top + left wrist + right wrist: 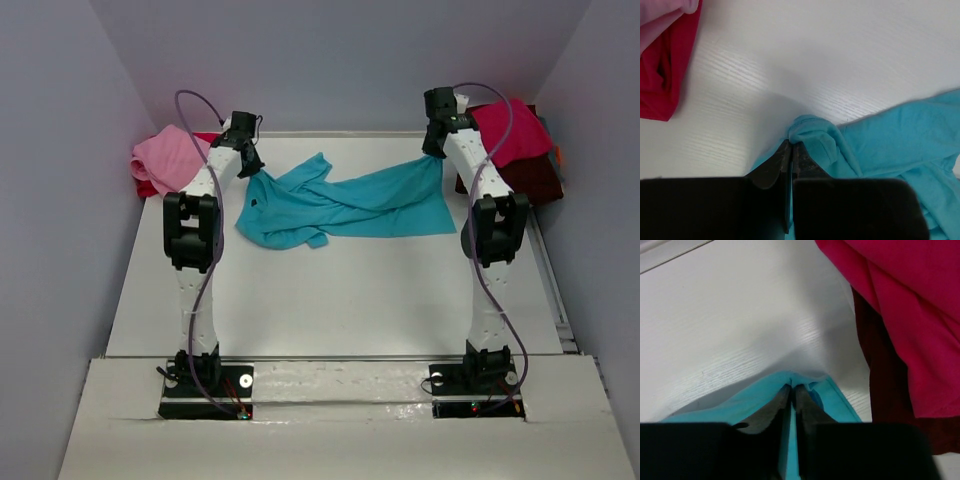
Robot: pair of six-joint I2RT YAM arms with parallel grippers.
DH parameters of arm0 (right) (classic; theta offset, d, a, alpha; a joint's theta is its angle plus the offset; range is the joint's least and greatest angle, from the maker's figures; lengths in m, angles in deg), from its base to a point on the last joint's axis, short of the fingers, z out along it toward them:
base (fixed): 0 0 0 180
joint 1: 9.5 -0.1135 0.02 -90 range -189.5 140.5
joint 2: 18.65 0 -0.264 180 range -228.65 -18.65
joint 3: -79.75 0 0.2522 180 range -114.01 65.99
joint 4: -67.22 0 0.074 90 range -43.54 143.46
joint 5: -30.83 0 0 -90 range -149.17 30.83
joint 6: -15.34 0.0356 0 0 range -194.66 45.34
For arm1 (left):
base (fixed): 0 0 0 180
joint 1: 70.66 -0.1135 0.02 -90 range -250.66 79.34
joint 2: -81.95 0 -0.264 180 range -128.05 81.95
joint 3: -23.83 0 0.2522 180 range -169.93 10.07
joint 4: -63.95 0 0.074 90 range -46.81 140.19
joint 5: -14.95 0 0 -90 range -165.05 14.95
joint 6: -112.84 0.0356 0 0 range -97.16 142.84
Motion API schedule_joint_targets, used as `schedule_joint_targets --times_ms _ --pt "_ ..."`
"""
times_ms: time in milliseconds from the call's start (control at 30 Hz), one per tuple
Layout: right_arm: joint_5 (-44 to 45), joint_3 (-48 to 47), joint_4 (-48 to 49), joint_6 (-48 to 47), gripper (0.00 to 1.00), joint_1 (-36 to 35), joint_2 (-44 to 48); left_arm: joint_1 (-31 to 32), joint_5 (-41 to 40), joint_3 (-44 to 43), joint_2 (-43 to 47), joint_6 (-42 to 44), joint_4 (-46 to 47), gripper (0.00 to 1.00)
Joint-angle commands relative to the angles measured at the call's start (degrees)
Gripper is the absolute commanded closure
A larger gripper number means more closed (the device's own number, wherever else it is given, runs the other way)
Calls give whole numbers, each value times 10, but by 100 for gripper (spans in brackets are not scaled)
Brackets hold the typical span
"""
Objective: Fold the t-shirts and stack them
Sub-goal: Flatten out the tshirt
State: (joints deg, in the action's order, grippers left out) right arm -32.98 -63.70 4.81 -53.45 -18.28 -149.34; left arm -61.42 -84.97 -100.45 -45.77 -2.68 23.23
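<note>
A turquoise t-shirt [345,205] lies crumpled and stretched across the far half of the white table [340,300]. My left gripper [252,168] is shut on its left end; in the left wrist view the cloth [880,140] bunches at the closed fingertips [791,146]. My right gripper [434,152] is shut on its right corner, and the hem [835,395] shows pinched between the jaws [792,388]. A pink t-shirt [170,158] lies over a red one [662,75] at the far left. A crimson t-shirt [512,130] lies on a dark maroon one [530,180] at the far right.
Grey walls [70,150] close in the table on the left, right and far sides. A raised white ledge [340,400] at the near edge carries both arm bases. Purple cables [205,300] loop along each arm.
</note>
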Motion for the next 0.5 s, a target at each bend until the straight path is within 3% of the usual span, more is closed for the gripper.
schedule_joint_targets --times_ms 0,67,167,233,267,367,467 --pt "-30 -50 11 2 79 12 -25 -4 10 -48 7 -17 10 83" --pt "-45 -80 16 11 75 12 -46 -4 11 -60 2 -23 16 79" --pt "-60 -109 28 17 59 12 -69 -4 -8 -86 -9 -15 7 76" --pt "-68 -139 35 13 44 12 -78 -4 -20 -89 -9 -13 9 58" --pt "-72 -144 39 10 30 12 -83 -4 -20 -84 -5 -13 16 47" --pt "-90 -159 37 14 19 12 -85 -4 -18 -83 4 -13 24 35" --pt "-121 -142 7 47 20 12 -65 -4 -7 -66 29 -8 29 34"
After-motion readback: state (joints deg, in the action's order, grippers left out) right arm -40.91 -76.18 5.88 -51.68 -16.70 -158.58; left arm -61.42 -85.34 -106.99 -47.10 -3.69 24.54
